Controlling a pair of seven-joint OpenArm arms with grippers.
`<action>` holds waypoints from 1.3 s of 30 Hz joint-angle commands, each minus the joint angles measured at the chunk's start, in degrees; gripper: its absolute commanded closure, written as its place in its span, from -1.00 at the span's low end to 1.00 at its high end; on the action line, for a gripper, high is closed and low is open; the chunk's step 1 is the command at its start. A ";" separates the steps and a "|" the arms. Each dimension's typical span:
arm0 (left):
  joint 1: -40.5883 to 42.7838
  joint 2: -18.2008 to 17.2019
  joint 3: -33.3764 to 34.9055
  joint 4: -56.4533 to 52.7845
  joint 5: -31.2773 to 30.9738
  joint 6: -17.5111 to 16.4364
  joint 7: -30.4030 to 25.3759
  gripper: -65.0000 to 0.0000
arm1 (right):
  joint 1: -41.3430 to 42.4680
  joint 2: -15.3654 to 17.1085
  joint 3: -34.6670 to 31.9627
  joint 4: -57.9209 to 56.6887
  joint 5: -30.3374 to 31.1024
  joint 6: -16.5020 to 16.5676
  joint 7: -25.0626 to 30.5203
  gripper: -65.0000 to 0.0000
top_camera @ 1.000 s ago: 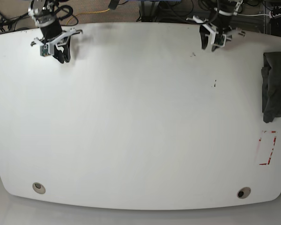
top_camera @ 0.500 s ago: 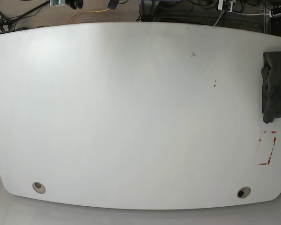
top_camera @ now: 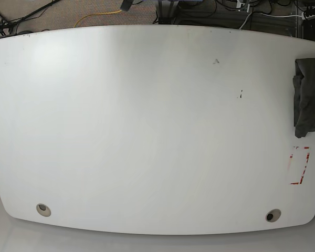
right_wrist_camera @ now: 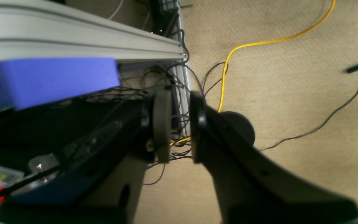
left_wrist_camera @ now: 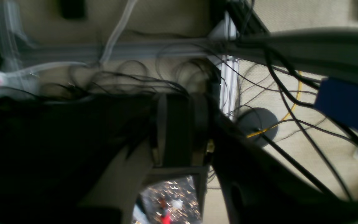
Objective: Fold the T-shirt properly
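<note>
Your T-shirt (top_camera: pixel 310 97) lay bunched at the table's (top_camera: pixel 147 131) far right edge in the base view, partly cut off by the frame, its long axis running from the table's back toward its front, just above a red-marked rectangle (top_camera: pixel 299 166). Neither arm showed in that view, so you had both grippers well apart from the cloth. Your right gripper (right_wrist_camera: pixel 179 126) hung over the carpet (right_wrist_camera: pixel 291 77) beside a yellow cable (right_wrist_camera: pixel 228 59), its pads (right_wrist_camera: pixel 162 124) parallel with a narrow gap between them and nothing held. Your left gripper (left_wrist_camera: pixel 182 130) faced a tangle of black cables (left_wrist_camera: pixel 291 102) and the picture was blurred and dark; I could not tell how its jaws stood.
</note>
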 commanded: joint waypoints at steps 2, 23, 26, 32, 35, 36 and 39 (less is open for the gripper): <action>-4.83 -1.43 1.61 -9.60 -0.15 -0.22 -0.35 0.67 | 4.45 1.70 0.14 -7.40 -2.71 -1.67 0.52 0.69; -31.38 -1.43 14.71 -50.39 -0.33 7.78 -4.31 0.68 | 28.10 8.82 0.14 -35.01 -12.73 -7.30 -2.99 0.67; -31.91 -0.81 14.62 -51.01 -0.42 9.37 -4.13 0.68 | 29.77 8.73 0.14 -36.68 -14.75 -7.30 -2.99 0.67; -31.91 -0.55 14.54 -51.09 -0.59 9.45 -4.22 0.68 | 29.95 8.29 0.14 -36.94 -17.74 -7.30 -2.91 0.67; -31.82 -0.55 14.54 -50.83 -0.59 9.45 -4.31 0.67 | 29.95 8.03 0.14 -37.12 -18.44 -7.30 -2.82 0.67; -31.82 -0.55 14.54 -50.74 -0.59 9.54 -4.31 0.67 | 29.95 7.77 0.14 -37.03 -18.44 -7.30 -2.82 0.67; -31.73 -0.20 14.71 -50.83 -0.59 11.48 -4.39 0.67 | 29.95 7.85 0.14 -37.03 -18.36 -7.30 -2.73 0.67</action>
